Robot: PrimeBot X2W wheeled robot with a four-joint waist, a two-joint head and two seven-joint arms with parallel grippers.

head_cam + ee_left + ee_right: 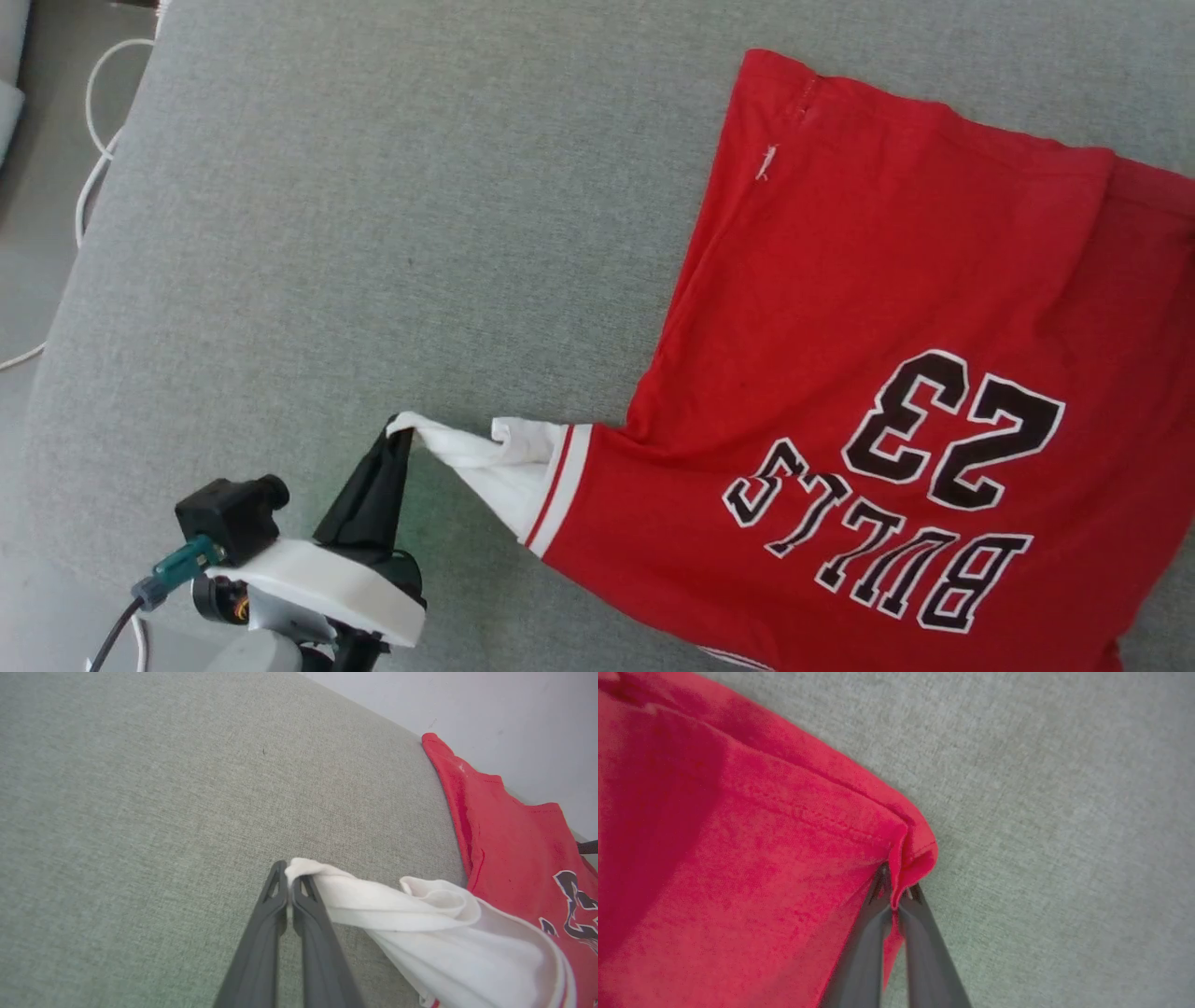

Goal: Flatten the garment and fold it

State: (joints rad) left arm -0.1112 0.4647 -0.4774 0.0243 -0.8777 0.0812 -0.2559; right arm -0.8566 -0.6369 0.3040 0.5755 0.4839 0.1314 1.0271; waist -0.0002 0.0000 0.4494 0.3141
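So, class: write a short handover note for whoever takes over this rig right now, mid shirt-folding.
Left gripper: jaws shut on the tip of the white sleeve, stretched out from the body.
Right gripper: jaws shut on a red hemmed corner of the garment.
The garment lies lettering up on the grey surface, body mostly flat, sleeve bunched.
Done: spread out in part. Left: smooth the sleeve, then every fold.

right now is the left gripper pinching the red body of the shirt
No, the left gripper is shut on the tip of the white sleeve of the garment.
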